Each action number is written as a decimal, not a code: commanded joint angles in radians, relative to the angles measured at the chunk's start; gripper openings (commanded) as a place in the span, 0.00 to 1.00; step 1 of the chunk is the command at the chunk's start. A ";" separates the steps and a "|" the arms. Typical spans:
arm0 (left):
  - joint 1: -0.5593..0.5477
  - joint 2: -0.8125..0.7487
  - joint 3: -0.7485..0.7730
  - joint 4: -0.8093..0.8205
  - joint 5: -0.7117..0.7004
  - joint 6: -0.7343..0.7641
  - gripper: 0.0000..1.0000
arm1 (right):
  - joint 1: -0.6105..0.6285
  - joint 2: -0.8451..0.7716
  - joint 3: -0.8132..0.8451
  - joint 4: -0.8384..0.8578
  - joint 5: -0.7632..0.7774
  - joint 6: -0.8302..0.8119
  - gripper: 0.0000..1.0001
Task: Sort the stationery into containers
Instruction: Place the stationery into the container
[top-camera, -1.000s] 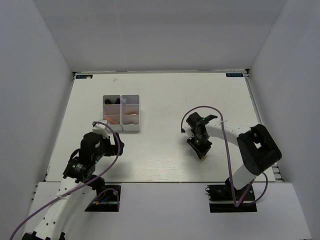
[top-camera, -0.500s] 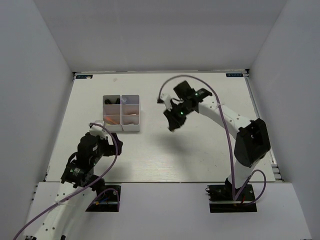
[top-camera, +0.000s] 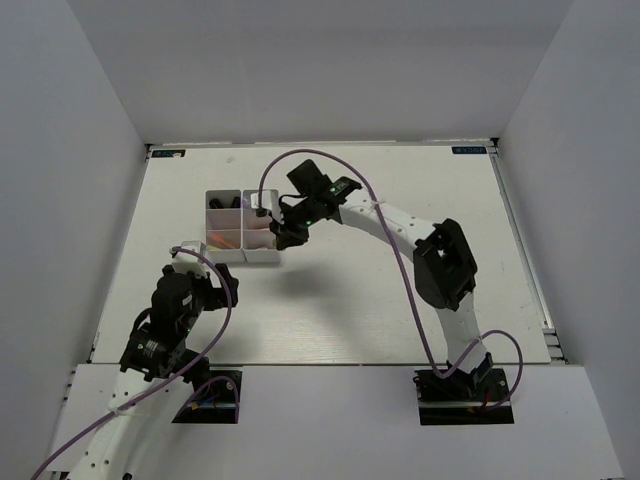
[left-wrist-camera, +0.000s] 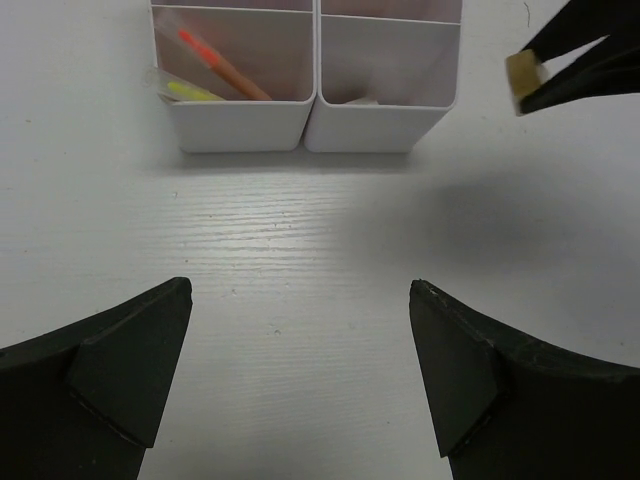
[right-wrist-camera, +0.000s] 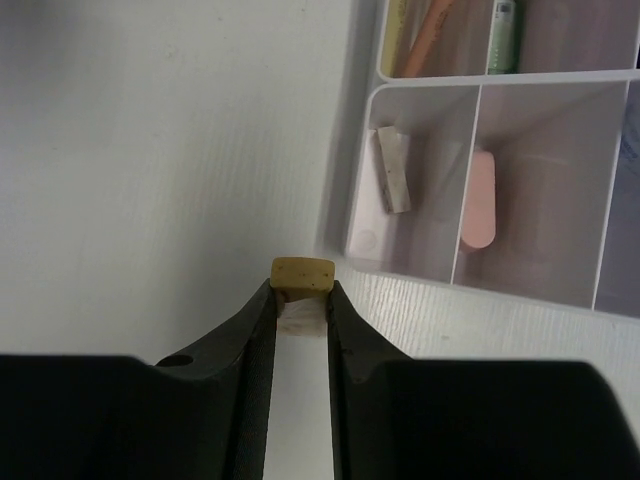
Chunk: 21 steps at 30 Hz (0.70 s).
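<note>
White walls close in a pale surface (top-camera: 400, 290), with the white organizer box (top-camera: 262, 256) toward its far left. The right arm has swung a long way left since a second ago — from low over the right-centre of the surface, past the middle half a second ago, to the box's near-right corner. The right fingers (right-wrist-camera: 258, 330) pinch the tan block (right-wrist-camera: 303, 274) at their tips, and it hangs in the air just right of the box's outer wall, not over any compartment. Inside, a grey block (right-wrist-camera: 392, 170) and a pink capsule (right-wrist-camera: 479, 200) lie in neighbouring compartments. An orange pen (left-wrist-camera: 220, 65) and a yellow pen (left-wrist-camera: 190, 92) share the near-left one. The left fingers (left-wrist-camera: 130, 360) are spread wide and empty over bare surface on the box's near side — drawn back slightly toward their base. The box has not moved.
</note>
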 joint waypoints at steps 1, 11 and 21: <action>0.005 0.011 0.008 0.013 -0.030 0.010 1.00 | 0.009 0.026 0.083 0.167 0.046 0.026 0.00; 0.003 0.010 0.005 0.009 -0.042 0.013 1.00 | 0.037 0.138 0.132 0.265 0.118 0.056 0.00; 0.003 0.003 0.005 0.012 -0.038 0.013 1.00 | 0.060 0.173 0.115 0.268 0.167 0.030 0.14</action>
